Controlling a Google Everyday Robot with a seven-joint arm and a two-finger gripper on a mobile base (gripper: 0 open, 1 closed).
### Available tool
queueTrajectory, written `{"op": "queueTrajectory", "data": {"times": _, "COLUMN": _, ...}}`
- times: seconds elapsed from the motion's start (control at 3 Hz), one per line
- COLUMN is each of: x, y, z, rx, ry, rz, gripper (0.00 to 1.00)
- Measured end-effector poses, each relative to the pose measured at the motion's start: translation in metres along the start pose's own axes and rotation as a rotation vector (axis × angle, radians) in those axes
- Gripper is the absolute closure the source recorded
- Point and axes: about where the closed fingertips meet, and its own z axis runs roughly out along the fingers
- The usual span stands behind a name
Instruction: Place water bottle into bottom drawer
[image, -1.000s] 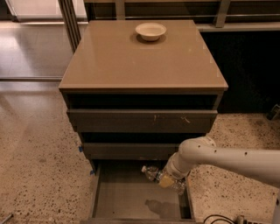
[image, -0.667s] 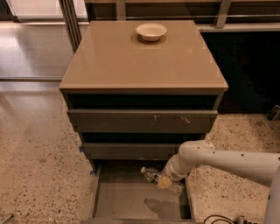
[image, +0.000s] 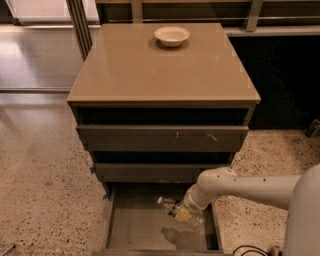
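The water bottle (image: 171, 206) is a small clear bottle with a white cap pointing left. It hangs tilted over the open bottom drawer (image: 135, 225), held around its middle by my gripper (image: 187, 213). The gripper is shut on the bottle, just above the right part of the drawer's grey floor, and the bottle's shadow falls on the floor below it. My white arm (image: 245, 186) reaches in from the right.
The cabinet (image: 160, 75) has two upper drawers (image: 160, 137) with grey fronts, both slightly pulled out above the gripper. A cream bowl (image: 172, 35) sits at the back of the cabinet top. Speckled floor lies on both sides.
The gripper with the bottle has moved slightly down and left, lower into the bottom drawer. Nothing else has moved.
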Motion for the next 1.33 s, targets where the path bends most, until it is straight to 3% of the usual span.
{"op": "queueTrajectory", "data": {"times": 0.33, "x": 0.020, "y": 0.013, "z": 0.080, "rx": -0.038, "ry": 0.057, "rz": 0.086, "gripper": 1.00}}
{"op": "queueTrajectory", "data": {"times": 0.67, "x": 0.020, "y": 0.013, "z": 0.080, "rx": -0.038, "ry": 0.057, "rz": 0.086, "gripper": 1.00}}
{"op": "queueTrajectory", "data": {"times": 1.0, "x": 0.043, "y": 0.020, "z": 0.127, "rx": -0.081, "ry": 0.090, "rz": 0.103, "gripper": 1.00}}
{"op": "queueTrajectory", "data": {"times": 1.33, "x": 0.055, "y": 0.019, "z": 0.170, "rx": -0.066, "ry": 0.101, "rz": 0.136, "gripper": 1.00}}
